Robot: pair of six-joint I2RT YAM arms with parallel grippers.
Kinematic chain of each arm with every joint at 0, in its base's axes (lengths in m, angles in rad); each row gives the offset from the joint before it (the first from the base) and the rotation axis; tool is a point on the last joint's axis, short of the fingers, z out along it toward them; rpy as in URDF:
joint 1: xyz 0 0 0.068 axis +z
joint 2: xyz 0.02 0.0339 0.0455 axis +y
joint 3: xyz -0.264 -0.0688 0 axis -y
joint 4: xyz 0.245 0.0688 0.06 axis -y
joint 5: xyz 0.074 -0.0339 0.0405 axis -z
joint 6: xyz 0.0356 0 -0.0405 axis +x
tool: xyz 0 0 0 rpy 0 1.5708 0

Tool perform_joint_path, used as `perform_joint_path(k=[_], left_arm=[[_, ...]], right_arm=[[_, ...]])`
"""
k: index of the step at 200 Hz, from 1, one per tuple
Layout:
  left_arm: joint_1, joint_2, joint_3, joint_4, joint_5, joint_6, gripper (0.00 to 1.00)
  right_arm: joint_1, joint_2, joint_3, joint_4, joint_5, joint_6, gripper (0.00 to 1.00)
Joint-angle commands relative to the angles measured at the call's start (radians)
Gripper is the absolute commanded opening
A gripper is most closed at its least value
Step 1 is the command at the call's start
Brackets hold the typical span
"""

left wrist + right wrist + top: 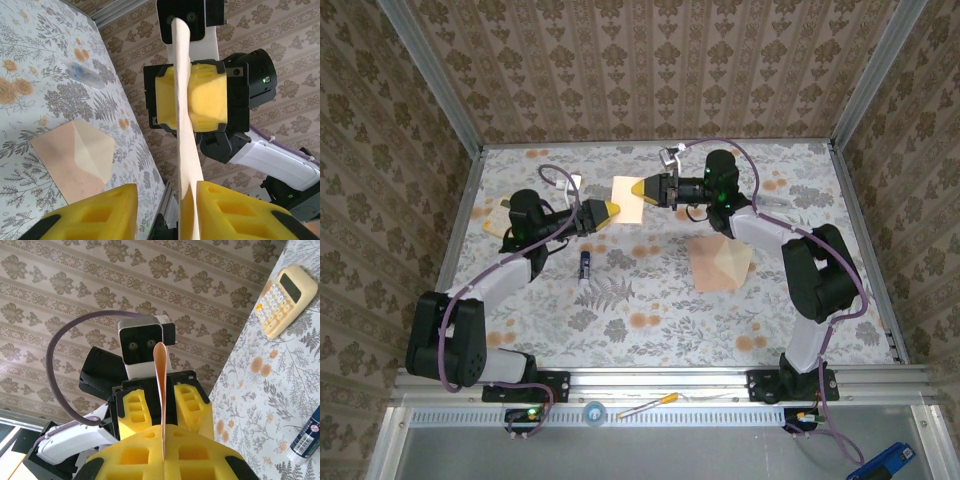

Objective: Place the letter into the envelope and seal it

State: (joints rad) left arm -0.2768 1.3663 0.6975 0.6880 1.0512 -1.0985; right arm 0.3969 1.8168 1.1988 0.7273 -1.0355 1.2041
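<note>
Floral tablecloth (650, 300), right gripper (640, 188) pinching the letter (627, 203) aloft, left gripper (612, 210) fingers parted around its left edge, envelope (720, 262) lying flap-open at right

Floral-print table (650, 320): envelope (720, 262) lying flat with its flap open, glue stick (585, 264) to its left, calculator (285, 297) further left.

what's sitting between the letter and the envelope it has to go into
Nothing visible. The letter hangs in the air, clamped in the right claw, and just bare table lies between it and the open-flapped envelope. The glue stick lies off to the other side.
</note>
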Motion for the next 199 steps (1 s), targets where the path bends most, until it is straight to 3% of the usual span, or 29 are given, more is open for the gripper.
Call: perform_joint_path(k=[1,39,62,101,119,147,199], left_arm=[[-0.010,-0.019,-0.010,0.030,0.036,0.017,0.30],[-0.013,-0.026,-0.012,0.009,0.036,0.036,0.00],[-0.013,-0.024,-0.012,0.011,0.025,0.040,0.00],[-0.013,-0.010,0.004,0.020,-0.001,0.043,0.00],[-0.013,0.004,0.013,0.040,-0.013,0.034,0.00],[-0.011,0.038,0.014,0.111,-0.027,-0.009,0.00],[-0.005,0.077,0.017,0.185,-0.046,-0.047,0.00]], right_arm=[[-0.007,-0.037,0.042,-0.015,-0.018,-0.023,0.00],[-0.009,-0.030,0.053,-0.020,-0.018,-0.021,0.00],[-0.009,-0.030,0.047,-0.021,-0.011,-0.018,0.00],[-0.005,-0.028,-0.002,0.043,0.002,0.026,0.36],[0.001,-0.030,-0.032,0.077,0.010,0.043,0.45],[0.027,-0.031,-0.067,0.101,0.017,0.049,0.50],[0.056,-0.043,-0.117,0.131,0.025,0.056,0.49]])
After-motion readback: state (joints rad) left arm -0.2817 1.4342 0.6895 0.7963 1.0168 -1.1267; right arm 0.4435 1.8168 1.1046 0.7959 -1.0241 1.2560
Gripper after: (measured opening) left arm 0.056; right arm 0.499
